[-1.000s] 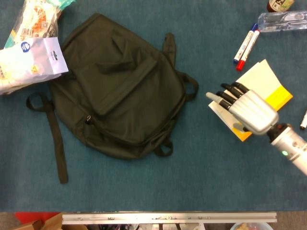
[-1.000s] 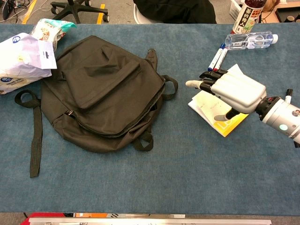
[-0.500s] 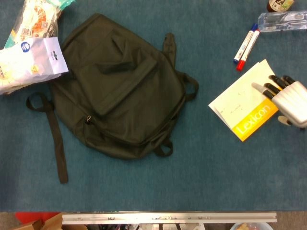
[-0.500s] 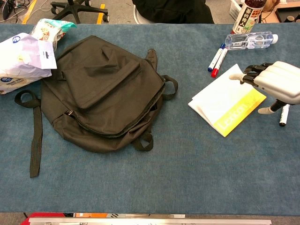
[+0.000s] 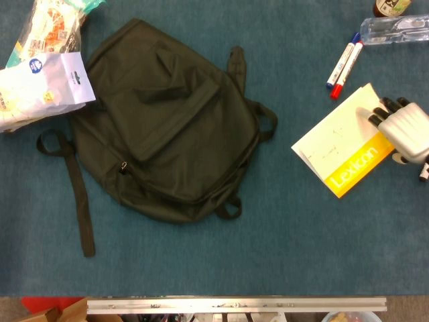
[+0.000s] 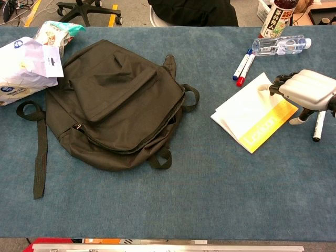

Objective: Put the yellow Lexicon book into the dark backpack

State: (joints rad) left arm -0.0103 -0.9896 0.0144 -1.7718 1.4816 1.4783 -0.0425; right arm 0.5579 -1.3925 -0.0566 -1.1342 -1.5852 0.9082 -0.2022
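Backpack (image 5: 164,127) lay flat and looked zipped, well left of the book (image 5: 345,149); left hand wasn't in view. Book sat flat on the table (image 5: 281,248), right hand (image 5: 402,129) at its far-right edge, fingers curled down onto the cover, no grip evident. Step looked like pre-grasp: next needs an edge pinch, plus opening the bag.

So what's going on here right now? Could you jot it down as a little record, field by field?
book: yellow Lexicon book lies flat on the table, not in the bag
backpack: dark backpack lies flat left of the book, apparently closed
right hand: right hand over the book's right end, fingers curled at its edge
left hand: not in view
nearby: three markers, a water bottle
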